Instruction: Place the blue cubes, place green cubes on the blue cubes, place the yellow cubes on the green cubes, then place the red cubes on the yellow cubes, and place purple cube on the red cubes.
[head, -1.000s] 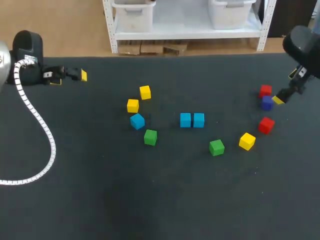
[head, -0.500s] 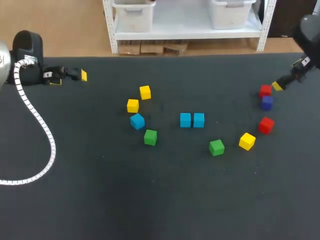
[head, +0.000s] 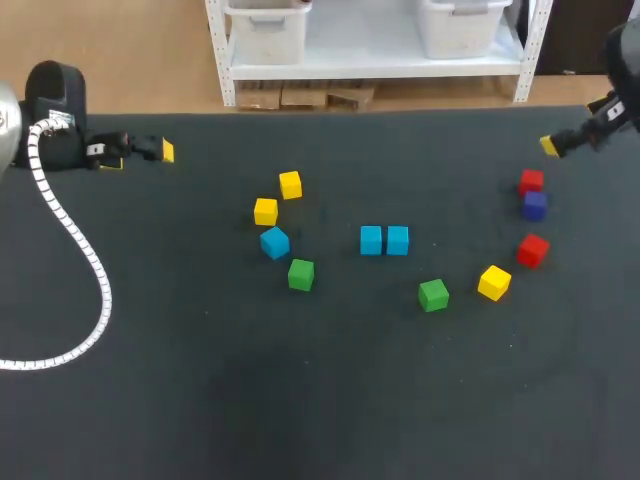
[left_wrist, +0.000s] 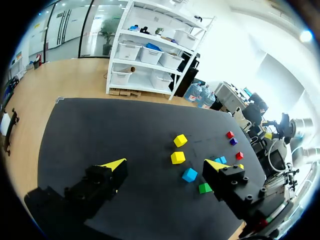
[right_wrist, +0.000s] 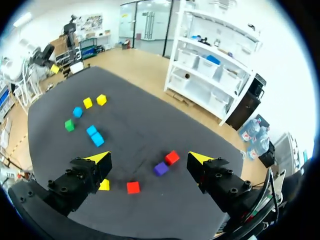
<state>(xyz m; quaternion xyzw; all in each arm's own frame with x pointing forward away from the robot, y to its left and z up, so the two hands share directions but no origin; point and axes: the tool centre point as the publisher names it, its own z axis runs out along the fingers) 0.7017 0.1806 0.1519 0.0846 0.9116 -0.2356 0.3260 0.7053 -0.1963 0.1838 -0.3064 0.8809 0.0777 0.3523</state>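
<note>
Blue cubes (head: 384, 240), pair, slightly apart, mid-table (head: 200, 400); purple cube (head: 534, 205) just beside red cube (head: 531, 181), near right gripper (right_wrist: 149, 158) — fingers apart; left gripper (left_wrist: 165, 164) likewise.

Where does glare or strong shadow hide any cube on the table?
Head view: no glare on the table; the two blue cubes side by side cast only faint shadows. Right wrist view: the purple cube is plainly lit, nothing shading it.

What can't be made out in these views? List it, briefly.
Right wrist view: one green cube hidden behind a finger of the right gripper; a yellow cube half covered.
Left wrist view: blue pair partly behind a finger of the left gripper; same green cube hidden.
Head view: right arm cut off by the edge.
</note>
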